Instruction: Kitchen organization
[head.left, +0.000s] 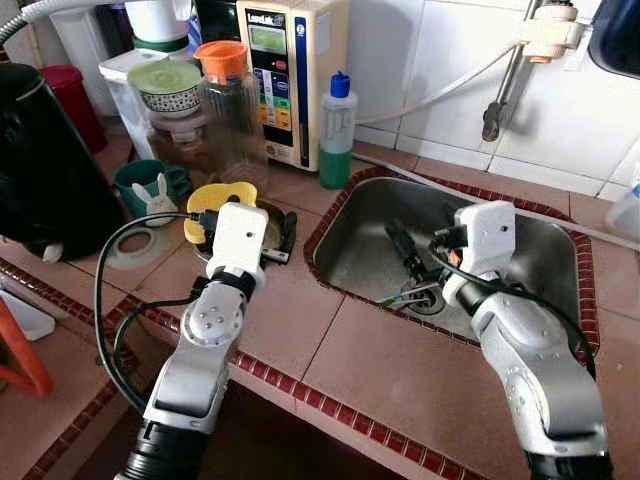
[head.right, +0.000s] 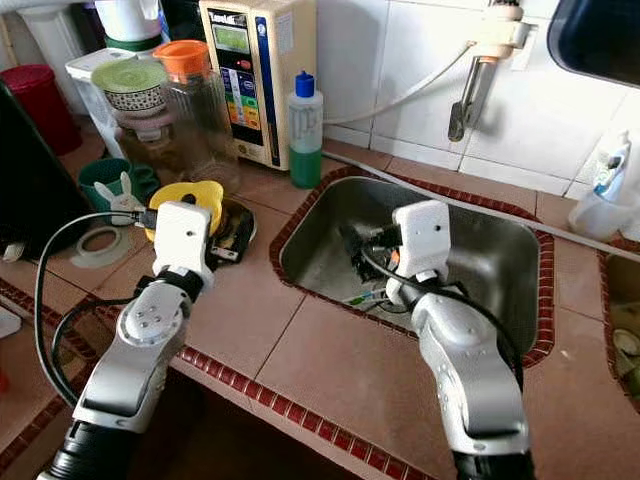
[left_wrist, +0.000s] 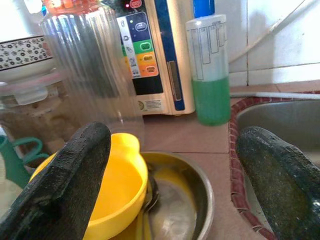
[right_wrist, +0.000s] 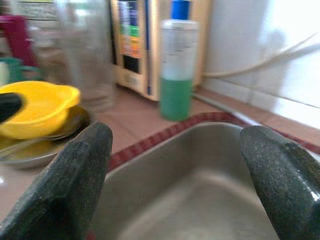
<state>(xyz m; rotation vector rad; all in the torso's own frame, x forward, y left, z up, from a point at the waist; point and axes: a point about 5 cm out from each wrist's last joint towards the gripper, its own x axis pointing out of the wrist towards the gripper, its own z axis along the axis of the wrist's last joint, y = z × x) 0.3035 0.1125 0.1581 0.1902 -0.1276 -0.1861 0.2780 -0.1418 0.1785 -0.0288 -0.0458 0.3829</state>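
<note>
A yellow bowl (head.left: 222, 196) rests in a shallow steel dish (left_wrist: 195, 190) on the tiled counter, left of the steel sink (head.left: 350, 250). My left gripper (head.left: 247, 226) hovers open just above the dish, one finger on each side, with nothing between its fingers (left_wrist: 65, 185). My right gripper (head.left: 420, 255) is above the sink, open and holding nothing, pointing toward the sink's far left corner. Its fingers (right_wrist: 65, 185) frame the sink wall. Some small scraps lie around the drain (head.left: 420, 298).
Behind the dish stand a clear jar with an orange lid (head.left: 228, 110), a green-liquid bottle (head.left: 337, 130) and a beige water machine (head.left: 290, 70). A green cup with a rabbit figure (head.left: 150, 190) and a black kettle (head.left: 45, 170) are at left. A faucet hose (head.left: 500, 90) hangs over the sink.
</note>
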